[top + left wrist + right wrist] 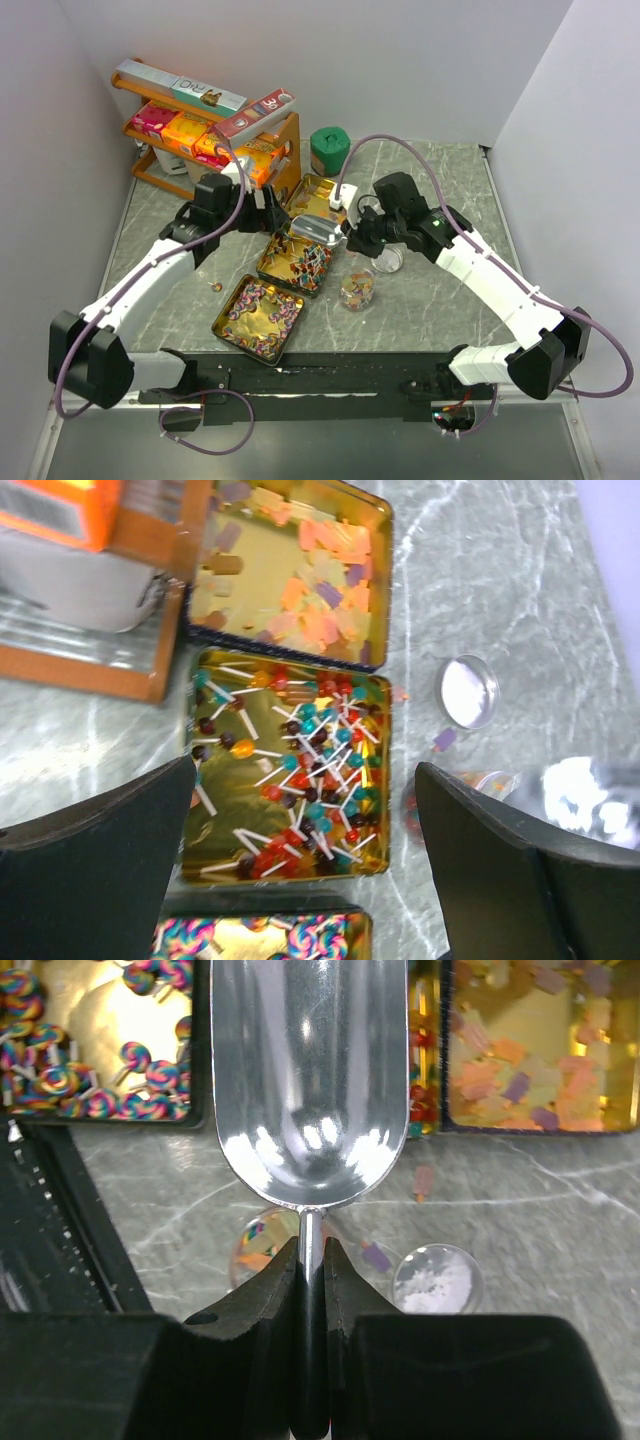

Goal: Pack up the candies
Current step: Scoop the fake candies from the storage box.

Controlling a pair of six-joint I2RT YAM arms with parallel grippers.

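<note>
Three shallow gold metal tins (230,301) on grey marbled desk (440,180) hold small mixed-colour candies (320,740); left claw (305,780) spread wide above middle tin (228,825); right claw (312,1250) clamped on handle of shiny silver scoop (310,1080)

- Long pale box (180,87), lying on top of the wooden rack (291,140) at eleven o'clock in the top view: large dark letters on its side, too blurred to read.
- Dark red box (255,114), at the pale box's four o'clock: white figures, possibly "30".
- Orange box (55,510), at ten o'clock in the left wrist view: a barcode, digits illegible.
</note>
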